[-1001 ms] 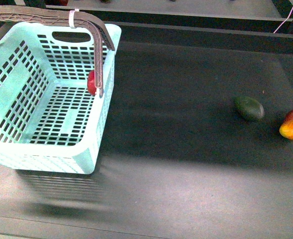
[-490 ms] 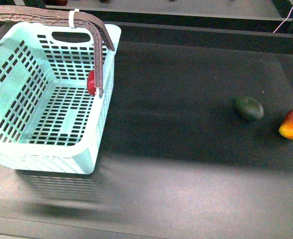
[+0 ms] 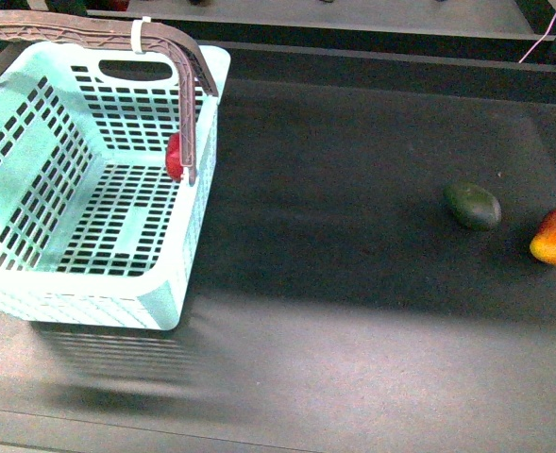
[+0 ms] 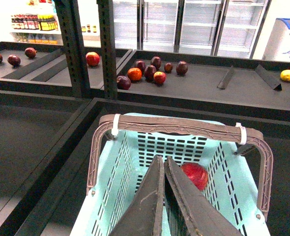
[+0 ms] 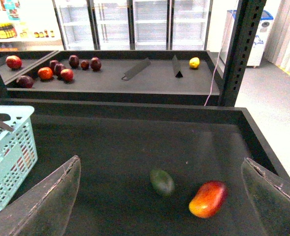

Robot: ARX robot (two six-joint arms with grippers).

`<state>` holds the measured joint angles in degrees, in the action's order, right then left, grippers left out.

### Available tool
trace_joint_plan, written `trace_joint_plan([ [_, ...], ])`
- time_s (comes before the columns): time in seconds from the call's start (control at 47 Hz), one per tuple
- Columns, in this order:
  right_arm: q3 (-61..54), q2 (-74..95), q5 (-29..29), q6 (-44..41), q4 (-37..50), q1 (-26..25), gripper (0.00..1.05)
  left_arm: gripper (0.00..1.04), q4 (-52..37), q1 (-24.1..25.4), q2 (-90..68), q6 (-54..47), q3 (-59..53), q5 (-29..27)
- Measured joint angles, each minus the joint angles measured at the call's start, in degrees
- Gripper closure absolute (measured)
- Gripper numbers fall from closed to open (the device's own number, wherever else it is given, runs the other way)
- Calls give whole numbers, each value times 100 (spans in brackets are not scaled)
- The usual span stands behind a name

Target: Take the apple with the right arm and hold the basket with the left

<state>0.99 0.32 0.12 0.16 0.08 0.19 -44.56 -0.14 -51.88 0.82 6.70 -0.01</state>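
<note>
2 arms, 2 very different jaw states. In my left wrist view the left gripper point(image 4: 163, 162) has its fingers pressed together with nothing between them, hanging over the open basket point(image 4: 135, 196); the paired brown handles point(image 4: 184, 127) arch just beyond the tips. The right gripper point(image 5: 159, 196) stands wide, its 2 fingers at the far edges of its view, clamping nothing.

The apple point(image 4: 194, 175) lies inside the basket, just past the left fingertips and slightly to one side, against the slotted wall. In the front view the apple point(image 3: 175, 157) is half hidden behind a handle leg. So I judge the picking done and the fruit delivered; what I cannot tell is whether the basket is being held, since the left jaws touch no handle here.

Between the right jaws, well ahead on the black shelf point(image 5: 125, 147), lie a dark green fruit point(image 5: 162, 182) and an orange-red fruit point(image 5: 208, 198), neither mine to take.

The apple looks firm, glossy, likely slippery and bruisable; I would take it across its widest girth. The basket looks light and flexy; the stiff handle crown near the white tie point(image 4: 115, 125) seems the best hold.
</note>
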Motion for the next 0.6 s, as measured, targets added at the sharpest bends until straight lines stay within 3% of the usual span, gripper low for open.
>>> trace_joint_plan([
  [0.319, 0, 0, 0, 0, 0, 0, 9, 101, 304, 0, 868, -13, -522, 2],
  [0.596, 0, 0, 0, 0, 0, 0, 9, 101, 1272, 0, 1937, -17, -584, 2],
])
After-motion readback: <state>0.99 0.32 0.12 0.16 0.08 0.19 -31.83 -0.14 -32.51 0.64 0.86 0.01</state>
